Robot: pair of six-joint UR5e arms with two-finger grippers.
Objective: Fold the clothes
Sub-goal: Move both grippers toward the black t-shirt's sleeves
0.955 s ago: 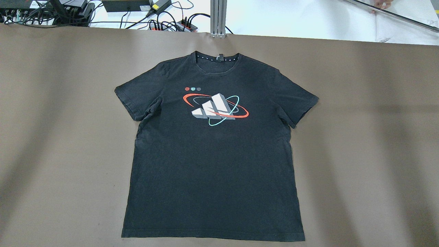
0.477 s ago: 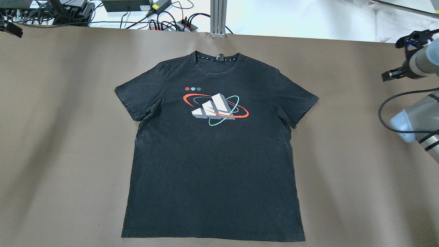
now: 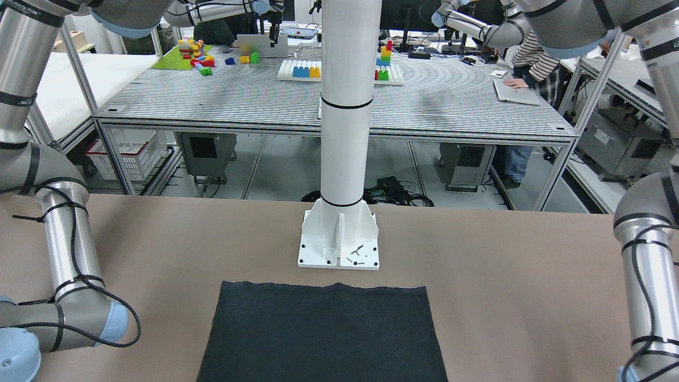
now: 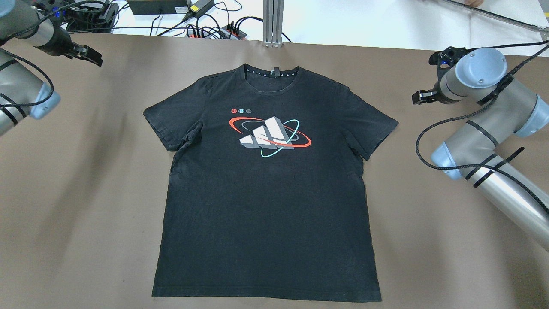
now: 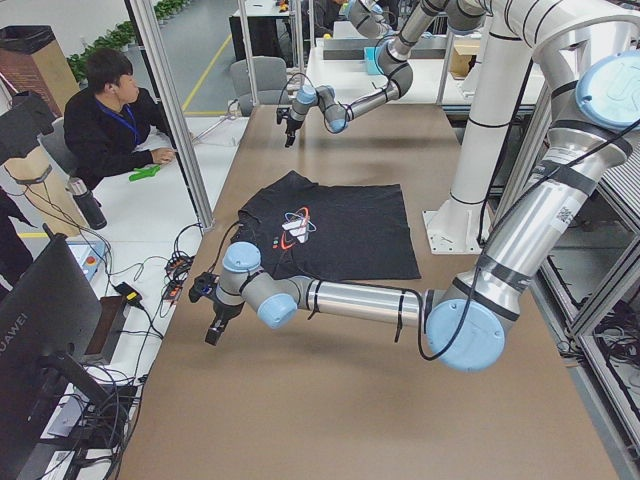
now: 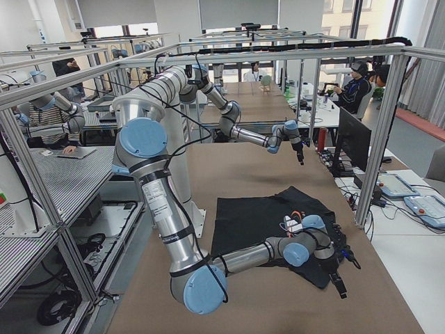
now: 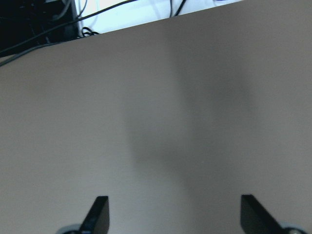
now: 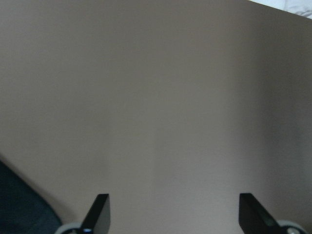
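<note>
T-shirt (image 4: 266, 206), black and short-sleeved, lies face up and spread flat in the middle of the brown table (image 4: 85, 214), not yet folded. Its collar (image 4: 271, 74) points to the far edge, away from the robot, and its hem (image 4: 266, 297) runs along the near edge, just in front of the white pillar's base plate (image 3: 338, 244) without touching it. A white, red and turquoise print (image 4: 269, 134) sits on the chest. Both sleeves are laid out sideways. The one on the robot's left has a small crumple at the armpit (image 4: 188, 138), and the rest of the cloth looks smooth. The left gripper (image 4: 93, 56) hangs over the far left corner of the table, well apart from the shirt. Its wrist camera shows the two black fingers (image 7: 99, 214) spread wide with only bare table between them. The right gripper (image 4: 419, 97) is held near the far right part of the table, beyond the sleeve on that side and clear of it. Its jaws are likewise wide apart and empty, with a dark bit of fabric just showing at the lower left of its wrist view. Cables (image 4: 214, 26) trail beyond the far edge, and a person (image 5: 110, 125) sits at a neighbouring desk.
</note>
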